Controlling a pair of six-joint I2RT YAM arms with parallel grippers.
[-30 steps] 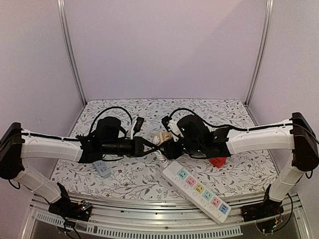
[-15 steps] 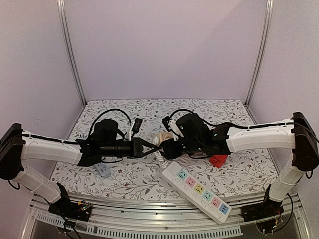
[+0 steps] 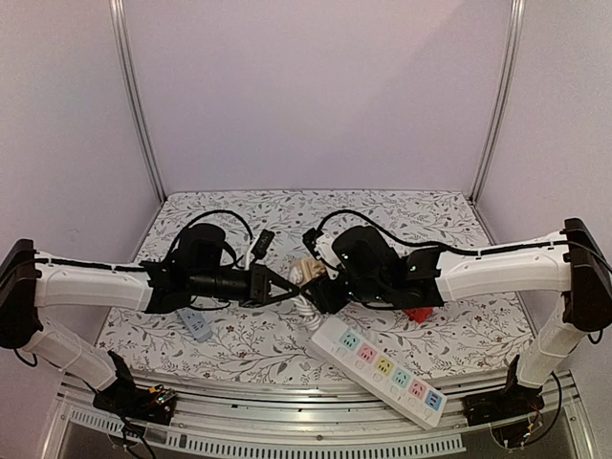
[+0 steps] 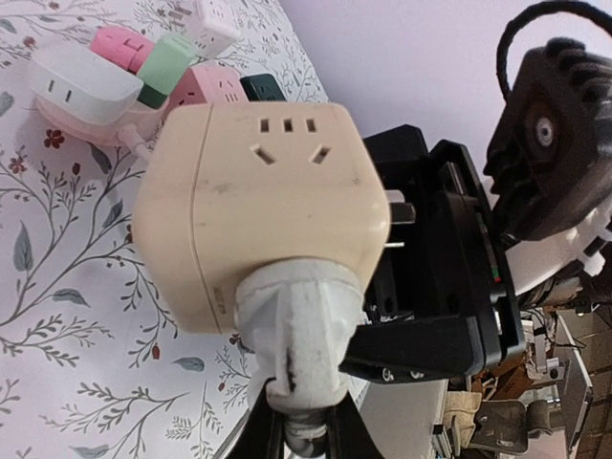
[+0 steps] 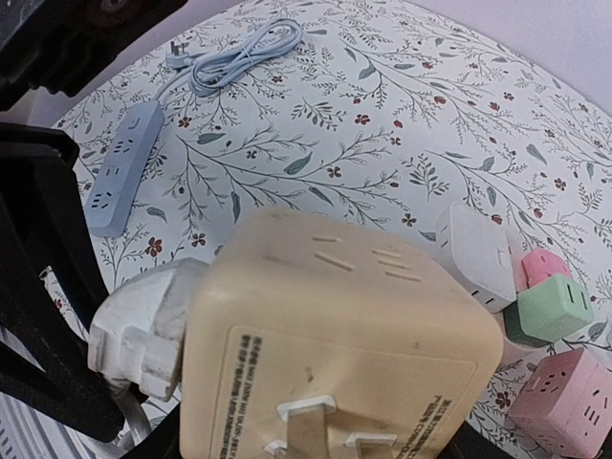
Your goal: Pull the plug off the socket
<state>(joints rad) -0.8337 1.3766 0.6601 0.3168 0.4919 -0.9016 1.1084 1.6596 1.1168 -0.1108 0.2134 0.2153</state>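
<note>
A cream cube socket (image 4: 258, 182) hangs above the table between both arms. A white plug (image 4: 298, 320) sits pushed into its lower face. My left gripper (image 4: 304, 426) is shut on the plug's narrow neck, one black finger on each side. My right gripper (image 4: 430, 277) is shut on the socket (image 5: 344, 325) from the right side, and the cube hides its fingers in the right wrist view. That view shows the plug (image 5: 143, 320) at the cube's left face. From above, the socket (image 3: 304, 269) lies between the left gripper (image 3: 287, 285) and the right gripper (image 3: 321, 287).
A white power strip with coloured outlets (image 3: 382, 368) lies near the front edge, with a grey-blue strip (image 3: 196, 325) at the left. A red adapter (image 3: 418, 312) sits under the right arm. Pink (image 5: 564, 387), green (image 5: 550, 306) and white (image 5: 478, 253) cubes stand close by. A coiled cable (image 5: 244, 57) lies further back.
Both grippers, with socket and plug between them, have drifted slightly toward the near edge. The plug stays seated in the socket.
</note>
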